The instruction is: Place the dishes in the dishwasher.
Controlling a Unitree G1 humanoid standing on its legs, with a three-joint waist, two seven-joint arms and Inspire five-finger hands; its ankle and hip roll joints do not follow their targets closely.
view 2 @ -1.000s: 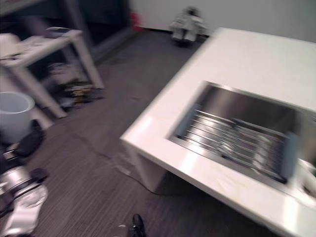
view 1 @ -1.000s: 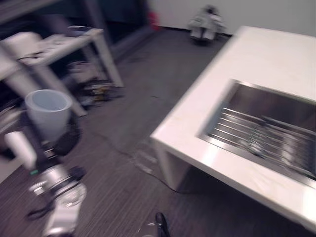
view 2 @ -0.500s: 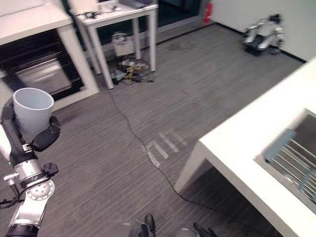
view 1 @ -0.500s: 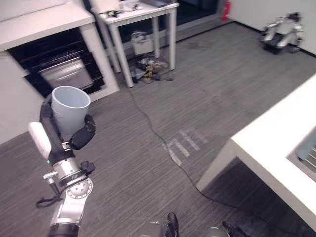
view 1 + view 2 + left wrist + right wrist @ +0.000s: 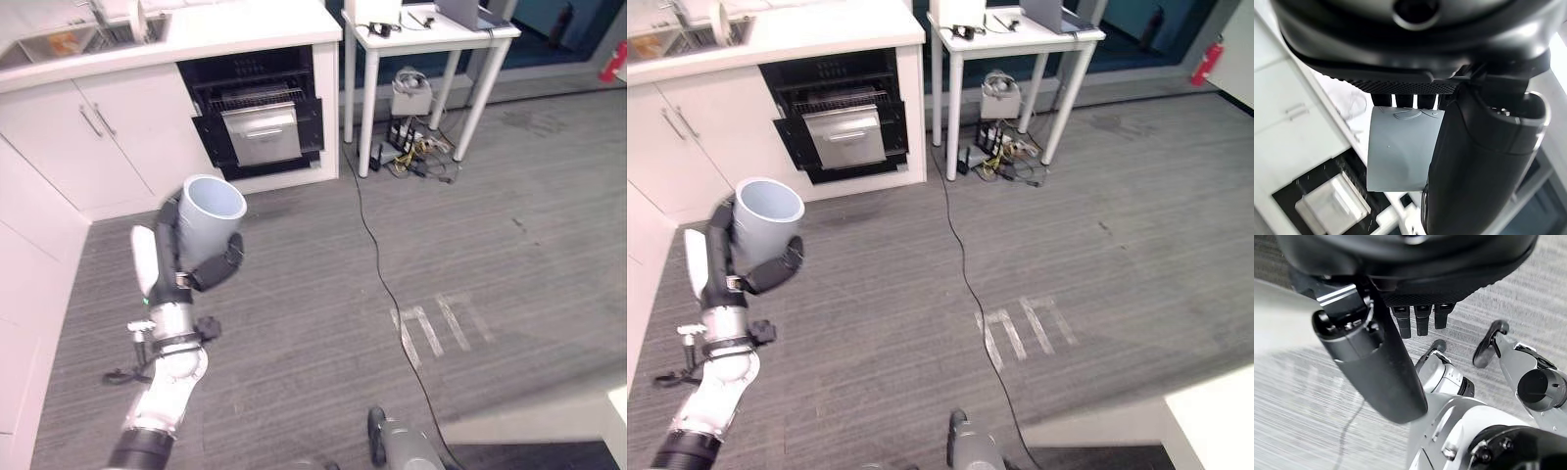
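— Cup (image 5: 211, 227), where is it?
— Upright in the left hand (image 5: 201, 274), fingers and thumb curled round its pale grey wall, held above the floor (image 5: 323, 294) in front of the open dishwasher (image 5: 257, 122).
— Right hand (image 5: 1376, 367)?
— Holding nothing, fingers loosely extended.

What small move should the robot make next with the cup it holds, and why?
Probably step forward toward the open dishwasher. The left hand is curled round the pale blue cup, held upright, but grey floor lies between it and the pulled-out rack. The right hand hangs low with relaxed fingers, holding nothing.
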